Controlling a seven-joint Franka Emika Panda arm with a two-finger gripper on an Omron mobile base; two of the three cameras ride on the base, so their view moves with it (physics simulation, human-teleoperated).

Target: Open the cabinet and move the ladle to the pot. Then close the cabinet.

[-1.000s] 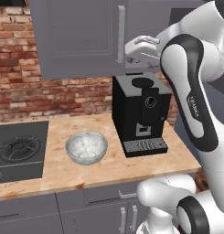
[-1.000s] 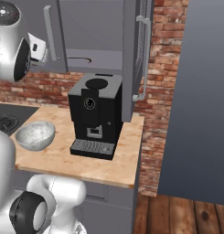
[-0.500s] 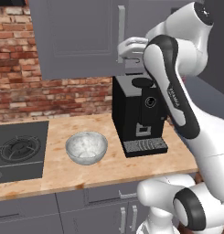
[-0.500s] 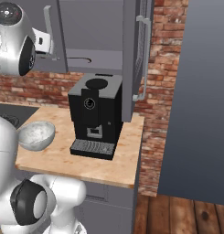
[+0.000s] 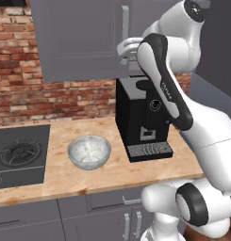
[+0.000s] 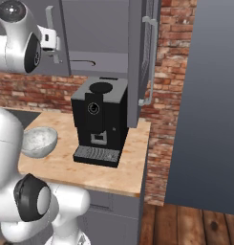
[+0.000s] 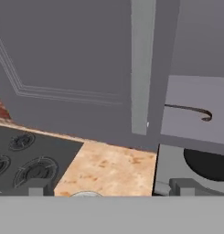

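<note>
Left base view: gripper (image 5: 127,48) upper centre, at cabinet (image 5: 84,37) door's handle, jaws wide, holding nothing; arm further left vs 1 s ago.
Right base view: right door swung out, ladle (image 6: 84,62) on shelf inside.
Hand view: fingertips (image 7: 38,187) apart, empty; ladle right of centre.

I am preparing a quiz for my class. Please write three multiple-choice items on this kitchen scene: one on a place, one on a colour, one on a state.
1. Where is the bowl?
A. left of the coffee machine
B. on the stove
C. in the cabinet
2. Colour of the coffee machine?
A. white
B. black
C. red
3. The cabinet's right door is:
A. shut
B. open
C. missing

Answers: 1 A, it sits on the counter between stove and machine. 2 B, its body is black. 3 B, it stands swung out, ladle visible inside.
</note>
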